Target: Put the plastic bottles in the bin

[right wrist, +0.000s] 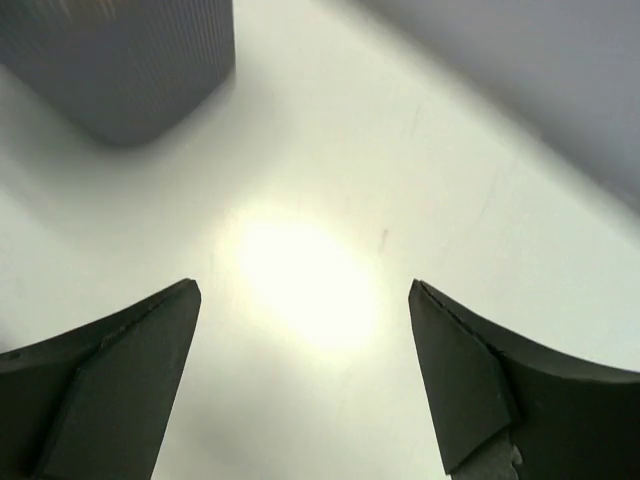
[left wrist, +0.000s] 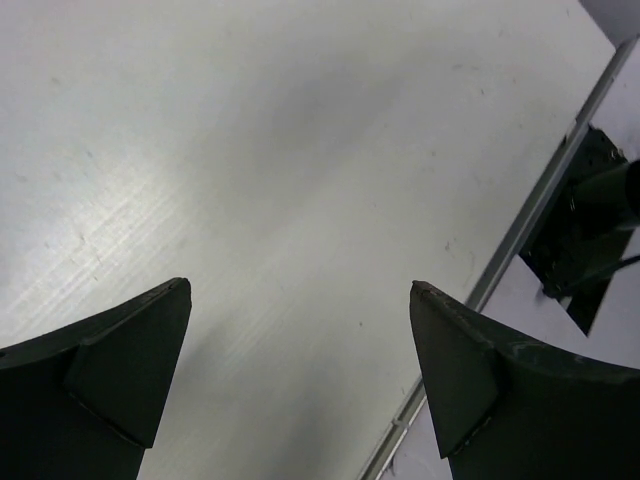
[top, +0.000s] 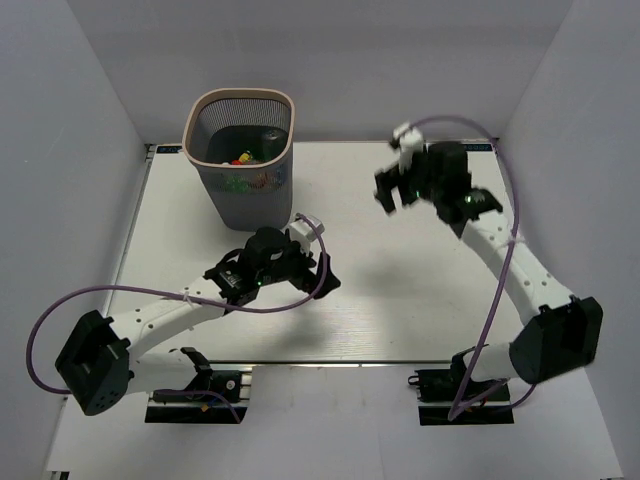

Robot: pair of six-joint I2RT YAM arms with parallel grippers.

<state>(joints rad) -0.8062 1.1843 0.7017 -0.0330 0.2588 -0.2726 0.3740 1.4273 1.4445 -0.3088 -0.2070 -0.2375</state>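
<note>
The bin, dark mesh with a pale rim, stands at the table's far left; its wall also fills the top left corner of the right wrist view. Inside it lie plastic bottles, with red, yellow and green bits showing through the mesh. No bottle shows on the table. My left gripper hovers low just in front of the bin, open and empty. My right gripper hangs raised to the right of the bin, open with only bare table between its fingers.
White walls enclose the table on three sides. In the left wrist view the table's metal edge strip runs diagonally, with the right arm's black base mount beyond it. A purple cable trails along each arm.
</note>
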